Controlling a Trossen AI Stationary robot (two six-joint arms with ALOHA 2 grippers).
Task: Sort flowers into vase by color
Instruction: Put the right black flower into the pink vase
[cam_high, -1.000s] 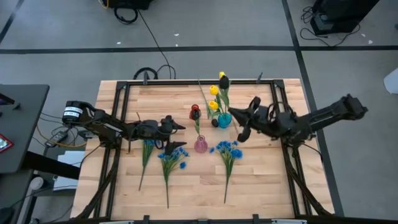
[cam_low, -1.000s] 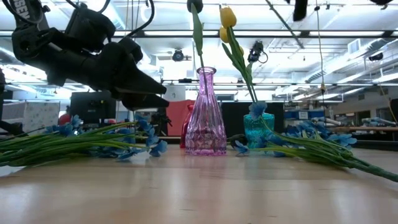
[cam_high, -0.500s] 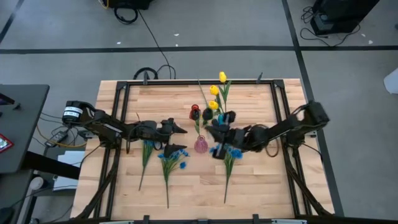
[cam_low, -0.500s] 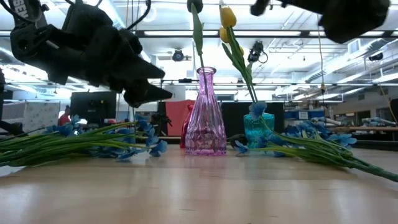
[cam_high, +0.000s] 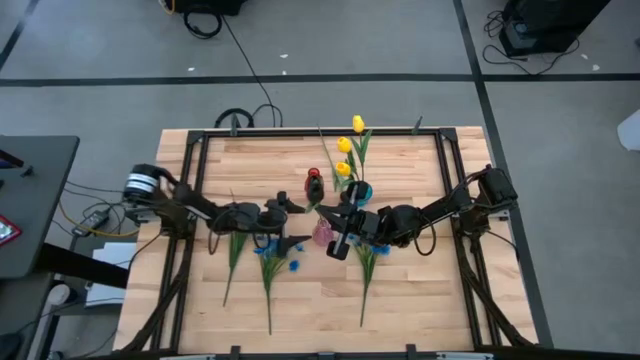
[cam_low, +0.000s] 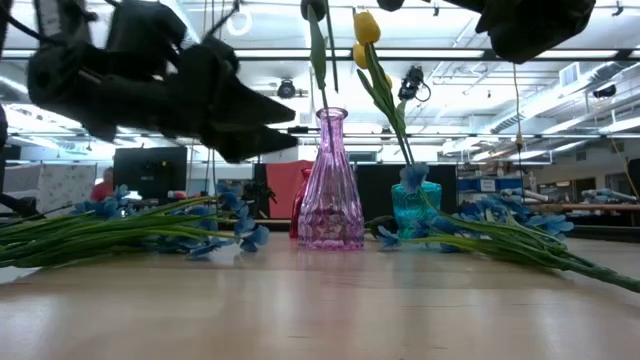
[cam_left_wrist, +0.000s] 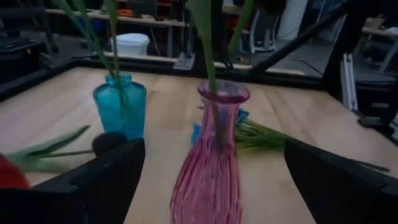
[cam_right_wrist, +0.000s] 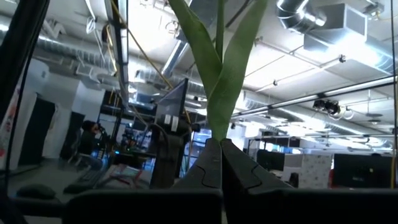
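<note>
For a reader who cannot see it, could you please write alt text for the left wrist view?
A pink ribbed glass vase stands close ahead on a wooden table, between the left gripper's open jaws, with a green stem rising from its mouth. Beyond it stands a teal vase holding green stems, and blue flowers lie on the table behind the pink vase.

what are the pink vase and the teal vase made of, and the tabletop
Pink vase: looks like clear tinted glass, ribbed and glossy; the stem shows through it. Teal vase: likely glass too, translucent with a shine, though plastic can't be ruled out. Tabletop: pale wood planks with visible grain, with a soft sheen.
</note>
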